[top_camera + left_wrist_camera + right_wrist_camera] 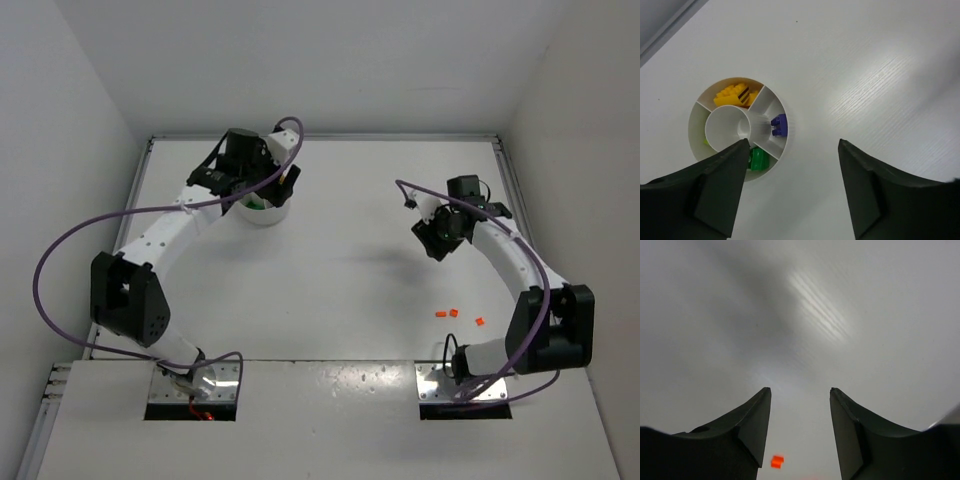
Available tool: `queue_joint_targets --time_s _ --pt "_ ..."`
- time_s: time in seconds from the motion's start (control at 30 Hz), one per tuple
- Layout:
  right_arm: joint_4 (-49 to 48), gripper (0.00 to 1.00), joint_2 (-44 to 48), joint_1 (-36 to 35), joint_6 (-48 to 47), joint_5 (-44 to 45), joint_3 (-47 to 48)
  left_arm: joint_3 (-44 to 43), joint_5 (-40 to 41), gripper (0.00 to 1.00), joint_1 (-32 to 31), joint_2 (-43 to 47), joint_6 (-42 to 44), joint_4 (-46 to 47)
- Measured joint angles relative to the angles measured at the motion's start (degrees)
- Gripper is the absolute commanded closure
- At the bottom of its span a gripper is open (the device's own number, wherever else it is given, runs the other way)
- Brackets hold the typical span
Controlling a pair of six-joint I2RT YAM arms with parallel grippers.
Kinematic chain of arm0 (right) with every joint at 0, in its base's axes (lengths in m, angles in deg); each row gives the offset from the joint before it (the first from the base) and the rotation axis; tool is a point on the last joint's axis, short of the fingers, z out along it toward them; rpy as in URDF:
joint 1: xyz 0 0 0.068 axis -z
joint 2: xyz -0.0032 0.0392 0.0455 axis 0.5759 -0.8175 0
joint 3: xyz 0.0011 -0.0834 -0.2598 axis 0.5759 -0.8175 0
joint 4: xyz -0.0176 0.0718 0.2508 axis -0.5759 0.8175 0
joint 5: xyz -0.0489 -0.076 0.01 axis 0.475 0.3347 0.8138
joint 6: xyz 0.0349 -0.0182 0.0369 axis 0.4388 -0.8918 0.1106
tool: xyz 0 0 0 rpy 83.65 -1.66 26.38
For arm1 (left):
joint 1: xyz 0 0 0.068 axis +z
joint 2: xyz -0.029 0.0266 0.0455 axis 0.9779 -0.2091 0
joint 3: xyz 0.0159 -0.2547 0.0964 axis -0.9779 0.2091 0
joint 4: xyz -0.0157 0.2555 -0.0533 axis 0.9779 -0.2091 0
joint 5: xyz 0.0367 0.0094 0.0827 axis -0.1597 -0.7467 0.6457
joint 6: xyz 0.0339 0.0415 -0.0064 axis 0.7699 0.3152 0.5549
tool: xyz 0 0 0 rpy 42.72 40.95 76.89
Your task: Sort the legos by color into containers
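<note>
White table (340, 290), plain pale walls (70, 120), light apparently overhead.

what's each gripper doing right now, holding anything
left gripper: open, holding nothing, above the white dish
right gripper: open, holding nothing, an orange lego lies loose below it

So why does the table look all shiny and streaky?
Left wrist view: glare whitens the table right of the dish. Right wrist view: a bright streak beside a soft dark shadow, all rather blurry. Top view: evenly lit, no glare.
</note>
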Motion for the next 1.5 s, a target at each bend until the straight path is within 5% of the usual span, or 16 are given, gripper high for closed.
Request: queue_joint_targets --time_s 0.07,0.1,0.33,0.5,0.97,1.5 --pt "4.39 0.49 1.05 2.01 -3.06 1.25 -0.13 2.43 0.09 0.15 -0.26 0.50 0.28 1.20" --pt "6.10 0.49 1.07 3.15 -4.02 2.10 -0.13 3.39 0.13 0.01 -0.26 0.52 0.26 1.57" --pt "16.35 0.33 -1.60 13.40 -4.96 11.78 0.09 7.69 1.03 0.00 -0.26 0.52 -1.77 4.46" --pt "18.99 0.33 -2.19 19.28 -4.17 17.49 0.15 4.83 0.90 0.00 -0.26 -0.72 -1.97 4.96" --pt "25.11 0.35 -6.19 38.84 -10.19 13.57 1.70 -27.36 -9.60 0.00 -0.33 -20.00 1.14 -6.56" --pt "31.41 0.42 -24.85 46.66 -34.80 13.68 15.93 -29.18 -10.34 0.00 -5.51 -21.35 -1.31 -10.36"
